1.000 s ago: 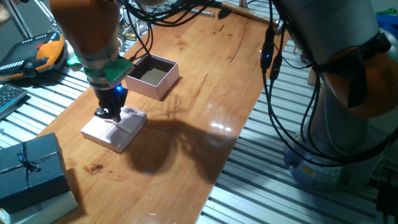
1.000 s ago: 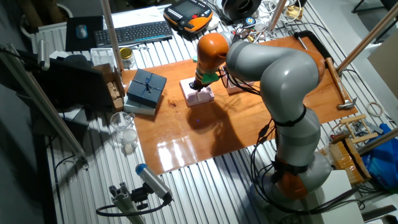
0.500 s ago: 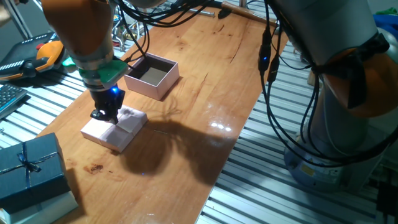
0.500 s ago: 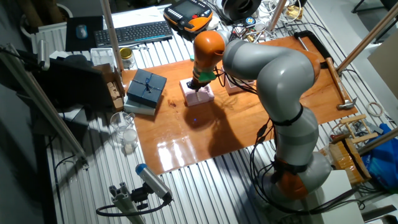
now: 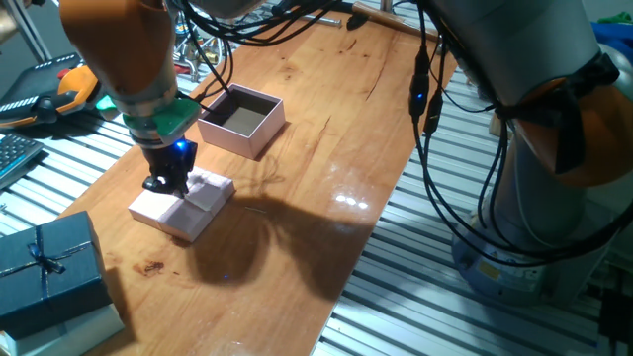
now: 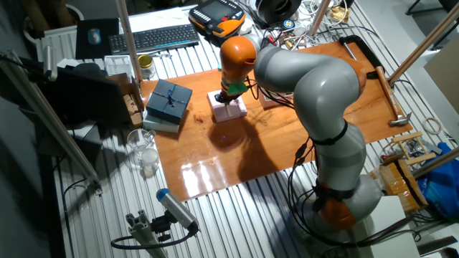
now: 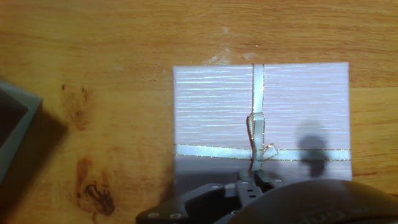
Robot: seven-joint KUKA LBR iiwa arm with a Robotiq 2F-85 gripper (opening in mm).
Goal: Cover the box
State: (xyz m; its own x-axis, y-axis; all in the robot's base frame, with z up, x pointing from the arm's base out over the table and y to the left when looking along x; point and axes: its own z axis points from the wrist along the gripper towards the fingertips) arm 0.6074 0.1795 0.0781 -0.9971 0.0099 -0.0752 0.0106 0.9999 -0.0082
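At the near left edge of the table [image 5: 326, 129] sits a dark blue box [image 5: 45, 265] tied with ribbon, resting on something pale. To its right lies the pink lid [image 5: 183, 205], flat on the wood, with a ribbon cross and a small bow [image 7: 258, 152] showing in the hand view. The tool [image 5: 166, 184] stands right over the lid's middle, fingertips down at the ribbon; whether they grip the bow or only touch it I cannot tell, since the hand's own body blocks the fingers in the hand view and the fixed views are too small. A blue light glows on the hand below a green collar. Further right and farther back, the box [image 5: 242, 121] stands open on the table, its brownish inside visible, just beyond the lid and apart from it.
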